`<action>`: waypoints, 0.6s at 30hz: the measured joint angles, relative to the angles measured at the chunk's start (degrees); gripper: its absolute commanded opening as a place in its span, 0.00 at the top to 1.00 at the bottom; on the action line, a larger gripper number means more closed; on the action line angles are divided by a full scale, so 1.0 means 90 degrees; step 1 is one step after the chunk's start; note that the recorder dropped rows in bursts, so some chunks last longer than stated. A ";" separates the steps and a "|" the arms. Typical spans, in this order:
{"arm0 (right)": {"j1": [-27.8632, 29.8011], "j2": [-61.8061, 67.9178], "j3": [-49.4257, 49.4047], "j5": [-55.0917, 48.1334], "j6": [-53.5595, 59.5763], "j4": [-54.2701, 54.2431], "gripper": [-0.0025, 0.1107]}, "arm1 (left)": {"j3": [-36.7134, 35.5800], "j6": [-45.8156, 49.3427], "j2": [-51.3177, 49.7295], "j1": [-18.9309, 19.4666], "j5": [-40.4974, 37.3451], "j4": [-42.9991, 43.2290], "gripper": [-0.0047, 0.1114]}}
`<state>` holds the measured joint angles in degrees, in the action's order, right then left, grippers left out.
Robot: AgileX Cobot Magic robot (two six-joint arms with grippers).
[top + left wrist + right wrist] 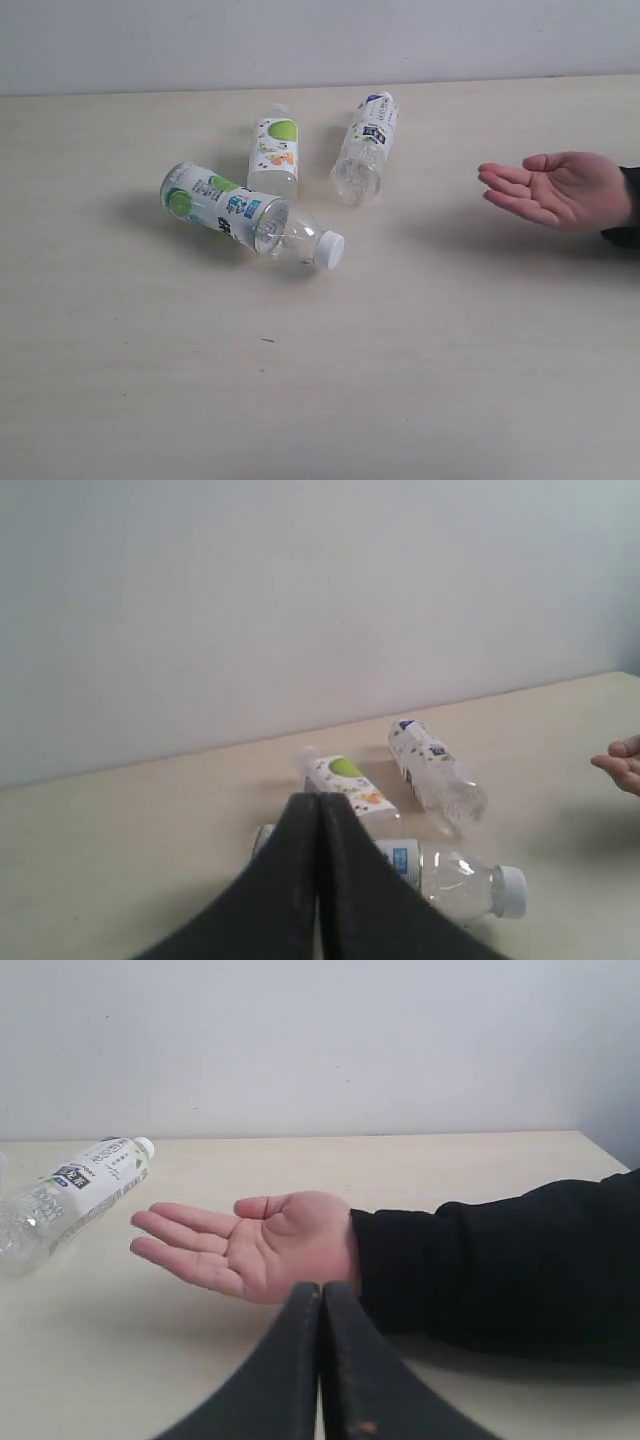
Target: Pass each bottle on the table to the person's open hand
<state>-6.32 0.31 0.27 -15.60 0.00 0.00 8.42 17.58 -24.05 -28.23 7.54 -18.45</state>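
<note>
Three bottles lie on the pale table (320, 380). A green-and-white labelled bottle (245, 212) with a white cap lies nearest, at centre left. A second green-and-white one (274, 153) lies behind it, and a white-and-blue labelled one (365, 145) to its right. No pink-and-red bottle is in view. The person's open hand (555, 187) hovers palm up at the right, empty. Neither gripper shows in the exterior view. My left gripper (319, 798) is shut and empty, held back from the bottles (455, 877). My right gripper (321, 1287) is shut and empty, just short of the hand (262, 1240).
A plain pale wall (320, 40) runs behind the table's far edge. The person's dark sleeve (500, 1265) stretches in from the right side of the table.
</note>
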 measured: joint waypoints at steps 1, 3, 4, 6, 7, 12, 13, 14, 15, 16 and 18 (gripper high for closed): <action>0.0000 0.0000 0.0000 0.0000 0.0000 0.0000 0.98 | -0.0129 0.0000 0.0000 0.0000 0.0119 -0.0092 0.96; 0.0000 0.0000 0.0000 0.0000 0.0000 0.0000 0.98 | -0.0454 0.0000 0.0000 0.0000 0.0445 -0.0258 0.96; 0.0000 0.0000 0.0000 0.0032 0.0000 0.0000 0.98 | -0.0583 0.0000 0.0000 0.0000 0.0594 -0.0325 0.96; 0.0000 0.0000 0.0000 0.0185 0.0000 0.0000 0.98 | -0.0835 0.0000 0.0000 0.0000 0.0879 -0.0500 0.96; 0.0000 0.0000 0.0000 0.0291 0.0000 0.0000 0.98 | -0.0892 0.0000 0.0000 0.0000 0.0982 -0.0580 0.96; 0.0000 0.0000 0.0000 0.0848 0.0000 0.0000 0.98 | -0.0920 0.0338 0.0000 0.0000 0.1385 -0.0850 0.96; 0.0000 0.0000 0.0000 0.0948 0.0000 0.0000 0.98 | -0.0920 0.0409 0.0000 0.0000 0.1397 -0.0861 0.96; 0.0000 0.0000 0.0000 0.1011 0.0000 0.0000 0.98 | -0.0920 0.0455 0.0000 0.0000 0.1408 -0.0874 0.96; 0.0000 0.0000 0.0000 0.1081 0.0000 0.0000 0.98 | -0.0920 0.0476 0.0000 0.0000 0.1408 -0.0886 0.96; 0.0000 0.0000 0.0000 0.1139 0.0000 0.0000 0.98 | -0.0920 0.0505 0.0000 0.0000 0.1408 -0.0897 0.96; 0.0000 0.0000 0.0000 0.1212 -0.0052 -0.0088 0.98 | -0.0920 0.0579 0.0015 0.0000 0.1408 -0.0897 0.96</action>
<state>-6.32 0.31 0.27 -4.69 -0.47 -0.79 0.14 22.79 -23.92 -28.23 20.21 -26.52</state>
